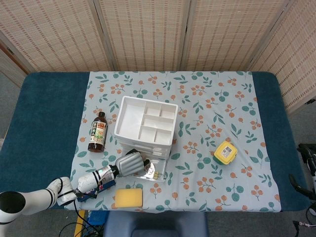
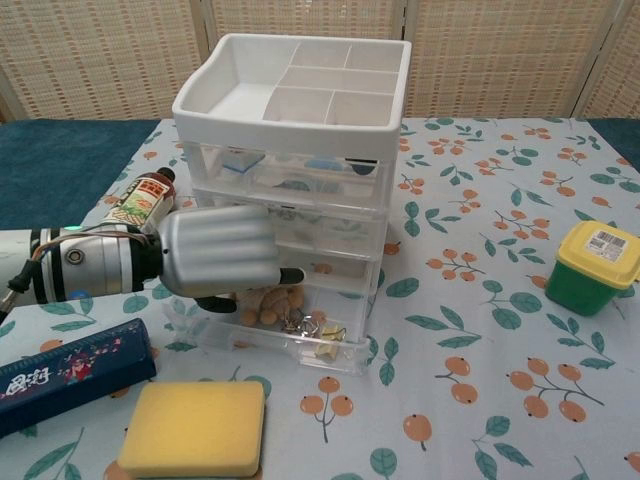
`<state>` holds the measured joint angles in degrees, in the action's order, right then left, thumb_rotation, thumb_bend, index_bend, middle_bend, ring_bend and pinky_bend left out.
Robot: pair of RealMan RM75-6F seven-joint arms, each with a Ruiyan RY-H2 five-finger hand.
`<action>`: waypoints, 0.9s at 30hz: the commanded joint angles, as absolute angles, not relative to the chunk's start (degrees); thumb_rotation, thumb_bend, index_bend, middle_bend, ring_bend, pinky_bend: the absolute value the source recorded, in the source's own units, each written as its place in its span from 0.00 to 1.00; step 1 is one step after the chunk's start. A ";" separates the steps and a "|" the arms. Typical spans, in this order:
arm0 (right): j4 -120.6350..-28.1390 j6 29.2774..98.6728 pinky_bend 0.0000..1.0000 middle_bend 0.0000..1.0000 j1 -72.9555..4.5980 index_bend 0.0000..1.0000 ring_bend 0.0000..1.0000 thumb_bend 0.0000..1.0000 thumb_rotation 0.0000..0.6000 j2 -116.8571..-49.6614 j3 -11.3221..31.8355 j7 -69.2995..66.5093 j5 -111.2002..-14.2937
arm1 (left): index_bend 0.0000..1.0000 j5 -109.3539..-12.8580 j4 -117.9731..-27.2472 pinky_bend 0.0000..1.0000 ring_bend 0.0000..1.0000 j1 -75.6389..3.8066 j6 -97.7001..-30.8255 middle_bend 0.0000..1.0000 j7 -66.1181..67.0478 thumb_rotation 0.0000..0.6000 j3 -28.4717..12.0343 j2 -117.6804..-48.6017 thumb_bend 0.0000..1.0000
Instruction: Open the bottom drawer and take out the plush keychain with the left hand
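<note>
Leaf-and-berry patterned cloth covers a blue table [image 1: 44,113], with woven screens behind. Nearest the robot, in the chest view, a yellow sponge [image 2: 194,427] lies on the cloth, and a dark blue case [image 2: 70,372] lies beside it to the left. Just beyond them the left hand [image 2: 220,252] reaches in from the left, its silver back facing the camera and its fingers curled down over the bottom drawer [image 2: 290,340] of a clear plastic drawer unit [image 2: 300,170]. That drawer is pulled out toward the robot. Inside it, the tan plush keychain [image 2: 270,303] lies near the left side, directly below the hand, with a metal ring and small clips just to its right. The hand's fingertips are partly hidden behind its own back, so whether they touch or pinch the plush cannot be told. The right hand shows at the right edge of the head view. The drawer step looks done, and the step in hand appears to be the grasp of the keychain. The next move probably calls for closing the fingers on the plush alone, then lifting straight up so the hand clears the drawer above and the ring does not snag the clips. Left of the unit lies a dark sauce bottle [image 2: 140,197]. Its white top tray, split into compartments, looks empty. Well to the right sits a green tub with a yellow lid [image 2: 595,266].
</note>
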<state>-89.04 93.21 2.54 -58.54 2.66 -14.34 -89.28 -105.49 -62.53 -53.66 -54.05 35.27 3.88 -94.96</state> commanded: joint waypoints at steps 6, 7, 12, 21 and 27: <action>-89.10 93.08 0.05 0.19 2.49 0.01 0.10 0.36 1.00 -58.59 2.73 -14.20 -89.25 | 0.37 -104.79 -62.05 1.00 1.00 -53.88 -53.47 0.91 34.92 1.00 3.76 -95.31 0.20; -89.09 93.06 0.05 0.19 2.51 0.01 0.10 0.36 1.00 -58.58 2.73 -14.19 -89.22 | 0.37 -104.67 -62.04 1.00 1.00 -53.87 -53.38 0.91 34.93 1.00 3.75 -95.35 0.20; -89.14 93.21 0.05 0.19 2.62 0.01 0.10 0.35 1.00 -58.49 2.80 -14.16 -89.16 | 0.41 -104.34 -62.03 1.00 1.00 -53.86 -53.17 0.91 34.78 1.00 3.87 -95.47 0.20; -89.26 93.48 0.05 0.19 2.74 0.01 0.10 0.36 1.00 -58.48 2.88 -14.07 -89.28 | 0.50 -103.77 -62.58 1.00 1.00 -53.53 -53.54 0.91 33.87 1.00 4.03 -95.38 0.20; -89.16 93.46 0.05 0.19 2.71 0.01 0.10 0.35 1.00 -58.51 2.91 -14.19 -89.35 | 0.54 -103.51 -63.38 1.00 1.00 -53.01 -54.30 0.92 33.32 1.00 4.17 -95.02 0.20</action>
<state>-89.15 93.46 2.71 -58.52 2.91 -14.19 -89.35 -103.54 -63.33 -53.06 -54.24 33.36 4.17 -95.07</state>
